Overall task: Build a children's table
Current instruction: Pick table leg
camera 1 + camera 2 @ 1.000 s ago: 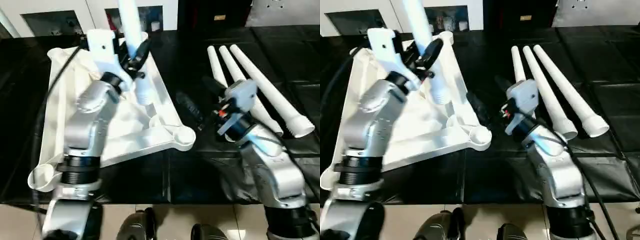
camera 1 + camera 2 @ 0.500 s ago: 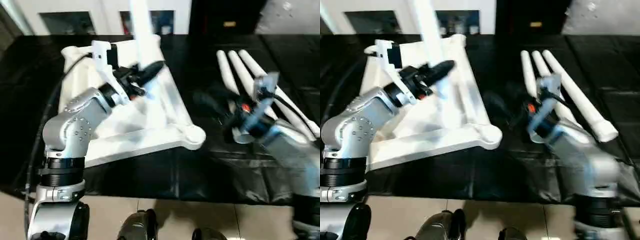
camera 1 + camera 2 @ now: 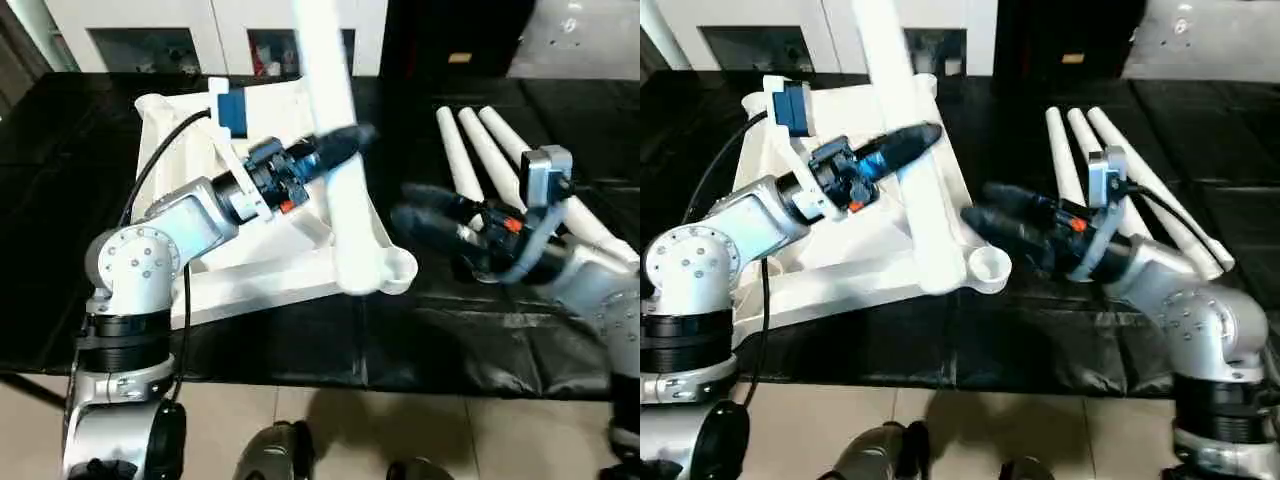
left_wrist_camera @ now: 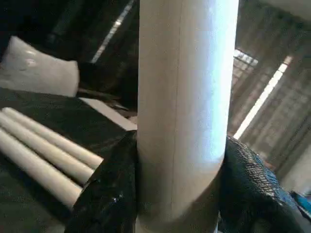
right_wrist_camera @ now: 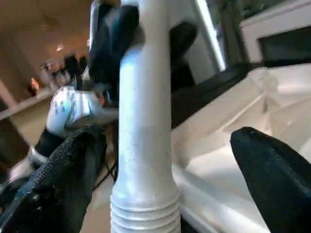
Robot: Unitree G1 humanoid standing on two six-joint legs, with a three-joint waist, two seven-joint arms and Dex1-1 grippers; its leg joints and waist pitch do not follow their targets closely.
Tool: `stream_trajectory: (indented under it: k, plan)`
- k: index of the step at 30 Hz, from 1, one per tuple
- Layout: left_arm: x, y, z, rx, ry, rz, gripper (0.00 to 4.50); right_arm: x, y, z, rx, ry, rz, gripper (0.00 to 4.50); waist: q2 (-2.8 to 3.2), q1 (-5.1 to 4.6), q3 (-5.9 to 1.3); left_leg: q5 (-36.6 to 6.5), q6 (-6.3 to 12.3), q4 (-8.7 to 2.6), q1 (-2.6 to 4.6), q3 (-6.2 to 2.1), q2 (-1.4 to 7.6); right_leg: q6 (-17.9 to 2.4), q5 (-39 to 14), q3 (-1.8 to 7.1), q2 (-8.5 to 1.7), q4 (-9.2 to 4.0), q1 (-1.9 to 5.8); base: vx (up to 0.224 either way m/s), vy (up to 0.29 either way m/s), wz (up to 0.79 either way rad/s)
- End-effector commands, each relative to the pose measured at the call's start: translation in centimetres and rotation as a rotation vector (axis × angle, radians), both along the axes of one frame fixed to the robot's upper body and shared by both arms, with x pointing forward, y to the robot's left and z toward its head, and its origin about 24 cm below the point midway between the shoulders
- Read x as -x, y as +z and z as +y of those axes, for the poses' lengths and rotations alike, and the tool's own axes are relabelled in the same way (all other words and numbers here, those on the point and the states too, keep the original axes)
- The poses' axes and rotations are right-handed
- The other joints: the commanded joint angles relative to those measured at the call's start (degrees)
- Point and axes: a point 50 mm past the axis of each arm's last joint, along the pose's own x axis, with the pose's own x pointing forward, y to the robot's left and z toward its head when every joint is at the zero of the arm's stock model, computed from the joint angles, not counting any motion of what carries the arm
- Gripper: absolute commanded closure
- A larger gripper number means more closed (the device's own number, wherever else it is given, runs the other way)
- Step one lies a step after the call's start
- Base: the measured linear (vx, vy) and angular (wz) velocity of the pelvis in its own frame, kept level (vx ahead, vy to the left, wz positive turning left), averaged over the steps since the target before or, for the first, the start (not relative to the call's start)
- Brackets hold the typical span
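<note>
Left gripper clamped a white table leg between its two black fingers; in the left wrist view the leg stood pressed between both pads, touching each. The leg ran steeply upward past the fingers and out of the top of the head views, its lower, wider end hanging below the fingers, just above the near corner socket of the table top. I could not tell whether that end touched the socket.

The table top lay upside down on the black worktop, ribbed underside up, beneath and behind the left fingers.

Right gripper stood spread wide, holding nothing. Its fingers reached toward the gripped leg from the side; in the right wrist view the leg's ribbed end sat between the two fingertips with open space on either side, touching neither.

Three more white legs lay side by side on the worktop behind the right fingers, close beside the right wrist, well apart from the left fingers. They also showed in the left wrist view, past the gripped leg.

White cabinet stood at the far edge, beyond the table top.
</note>
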Motion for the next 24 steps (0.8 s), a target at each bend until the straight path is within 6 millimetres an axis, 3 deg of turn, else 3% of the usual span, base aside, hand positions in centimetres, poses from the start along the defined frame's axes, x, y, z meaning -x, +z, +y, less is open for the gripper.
stream_trajectory:
  k: [1,4,9,12,13,15,17,20,22,23,24]
  plan:
    - [0.4,0.9,-0.5,-0.026,-0.048,-0.053,2.64,-0.2,0.2,0.4,0.039,0.025,-0.027,0.00,-1.45,-0.27,-5.45,-23.54,-7.95,-5.05,4.31,-4.25,5.87,-7.77,-21.78,3.22,-6.40,-5.41,0.52,0.000,0.000,0.00]
    - [0.8,0.8,-1.3,-0.111,-0.079,-0.134,2.64,-0.3,0.2,0.9,0.089,0.072,-0.039,0.00,-1.55,-0.14,-5.48,-25.03,-8.50,-5.05,4.66,-4.42,6.00,-6.85,-23.99,3.38,-6.71,-6.00,0.29,0.000,0.000,0.00]
    - [1.1,0.9,-1.9,-0.165,-0.093,-0.210,2.64,-0.1,0.1,1.3,0.119,0.129,-0.050,0.00,-1.71,-0.36,-5.53,-26.91,-9.65,-5.36,4.83,-4.23,6.01,-6.75,-23.19,3.24,-6.44,-5.72,0.04,0.000,0.000,0.00]
    - [1.4,1.1,-2.4,-0.181,-0.117,-0.266,2.64,-0.2,-0.2,1.6,0.167,0.164,-0.058,0.00,-2.10,-0.46,-5.29,-27.70,-9.63,-5.19,4.50,-4.26,5.96,-6.28,-27.11,3.08,-7.29,-6.00,0.49,0.000,0.000,0.00]
    - [1.6,1.3,-2.6,-0.172,-0.139,-0.284,2.64,-0.3,-0.3,1.8,0.170,0.180,-0.056,0.00,-2.30,-0.45,-5.31,-28.09,-9.73,-5.12,4.69,-4.26,6.03,-6.18,-28.05,3.09,-7.42,-6.13,0.37,0.000,0.000,0.00]
    - [1.9,1.4,-2.9,-0.163,-0.172,-0.306,2.64,-0.3,-0.3,2.0,0.165,0.209,-0.061,0.00,-2.13,-0.48,-5.28,-29.93,-10.13,-4.86,5.06,-4.54,6.05,-6.23,-29.72,3.11,-7.61,-6.45,0.20,0.000,0.000,0.00]
    - [2.1,1.4,-3.1,-0.165,-0.194,-0.312,2.64,-0.2,-0.3,2.1,0.166,0.227,-0.065,0.00,-2.14,-0.57,-5.45,-31.30,-10.84,-5.25,5.25,-4.50,6.15,-6.18,-28.35,2.84,-7.04,-6.23,0.11,0.000,0.000,0.00]
    - [2.6,1.4,-3.4,-0.151,-0.252,-0.312,2.64,0.1,-0.4,2.4,0.181,0.272,-0.077,0.38,-2.08,-0.82,-5.04,-37.69,-12.57,-5.26,6.11,-4.36,5.87,-6.47,-29.84,2.56,-6.63,-6.49,-0.61,0.000,0.000,0.00]
    - [2.8,1.4,-3.6,-0.148,-0.280,-0.322,2.64,0.1,-0.5,2.4,0.190,0.294,-0.079,0.51,-2.07,-0.94,-5.02,-40.54,-13.39,-5.49,6.27,-4.51,5.90,-6.14,-31.40,2.18,-6.51,-6.52,-0.40,0.000,0.000,0.00]
    - [2.8,1.4,-3.6,-0.148,-0.280,-0.322,2.64,0.1,-0.5,2.4,0.190,0.294,-0.079,0.64,-1.92,-1.07,-4.83,-43.55,-14.54,-6.25,6.16,-4.30,5.90,-5.70,-32.07,1.65,-5.76,-6.19,-0.40,0.000,0.000,0.00]
    - [2.9,1.4,-3.7,-0.154,-0.294,-0.326,2.64,0.1,-0.5,2.4,0.193,0.299,-0.082,0.82,-1.57,-1.24,-4.80,-47.59,-16.19,-8.11,5.50,-3.49,5.92,-5.79,-31.24,0.54,-4.17,-4.94,0.04,0.000,0.000,0.00]
